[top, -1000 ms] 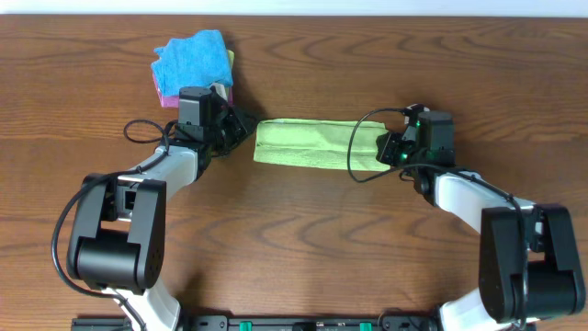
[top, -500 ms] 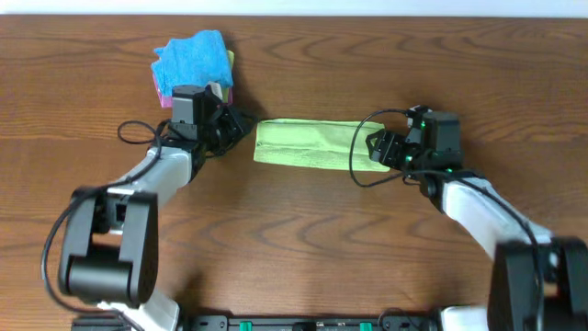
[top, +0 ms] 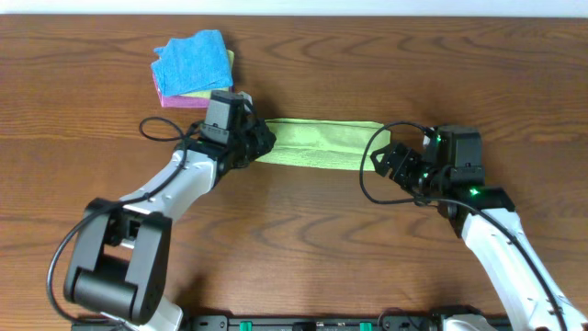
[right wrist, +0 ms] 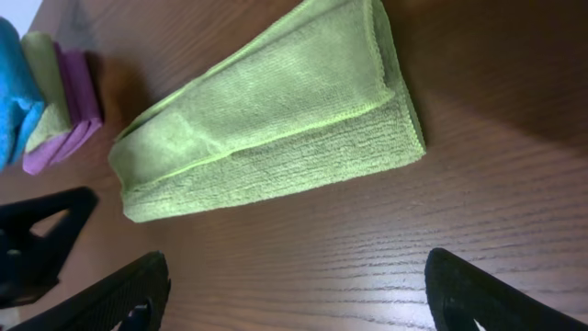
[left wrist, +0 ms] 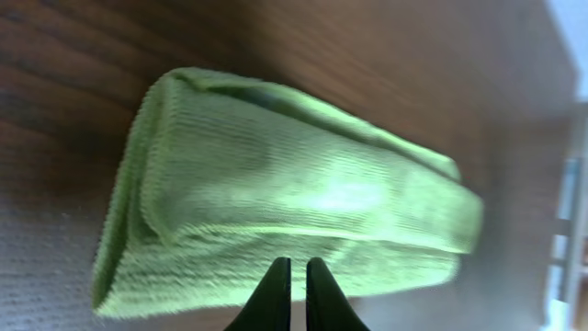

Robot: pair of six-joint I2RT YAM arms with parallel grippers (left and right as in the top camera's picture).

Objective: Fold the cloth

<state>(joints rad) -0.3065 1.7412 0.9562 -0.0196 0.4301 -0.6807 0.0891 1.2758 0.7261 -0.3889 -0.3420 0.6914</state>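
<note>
The jaws of the left gripper [left wrist: 293, 268] are pressed together, their tips low in the left wrist view right at the near edge of the lime-green microfibre cloth [top: 317, 144]. Whether they nip any fabric I cannot tell. The jaws of the right gripper [right wrist: 294, 294] stand wide apart, one at each lower corner of the right wrist view, with nothing but bare wooden table [right wrist: 367, 230] between them.

The cloth lies in the upper middle of the overhead frame, already doubled into a long narrow band. Its left end is at the left gripper, and its right end is just beside the right one but apart from it. A stack of blue, pink and yellow cloths [top: 191, 66] sits at upper left, well clear.

The cloth should be light, limp and grippy, so it will sag and drag on the wood rather than slide. I would pinch through all the layers at an end corner, so the stacked edges do not splay when lifted across.
</note>
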